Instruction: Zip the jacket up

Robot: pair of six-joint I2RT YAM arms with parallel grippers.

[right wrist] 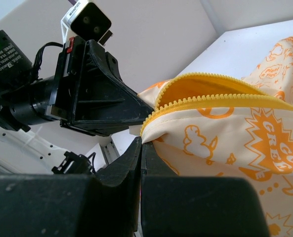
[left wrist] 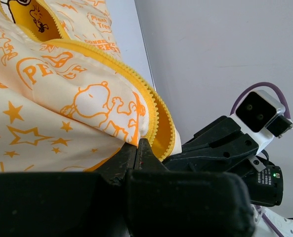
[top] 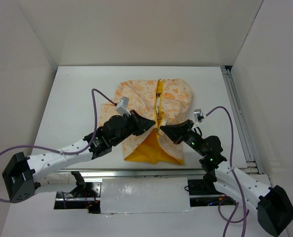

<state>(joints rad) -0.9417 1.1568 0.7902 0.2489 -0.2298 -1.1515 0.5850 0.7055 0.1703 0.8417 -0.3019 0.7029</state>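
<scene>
Between the two hands, on the white surface (top: 77, 89), lies the jacket (top: 175, 96), spread flat with its front opening upward. The left hand (top: 152, 123) and the right hand (top: 162, 129) meet almost tip to tip at that opening. Each hand has its fingers pressed together with no gap, pinching the cream cloth at the edge of the yellow zipper (right wrist: 210, 101). The left hand grips the front panel on its own side of the teeth, the right hand the panel on its side. On the near side of the hands, the two panels spread apart and bare the yellow lining (top: 146, 148). Beyond the hands, the zipper strip runs on up the middle of the jacket.
</scene>
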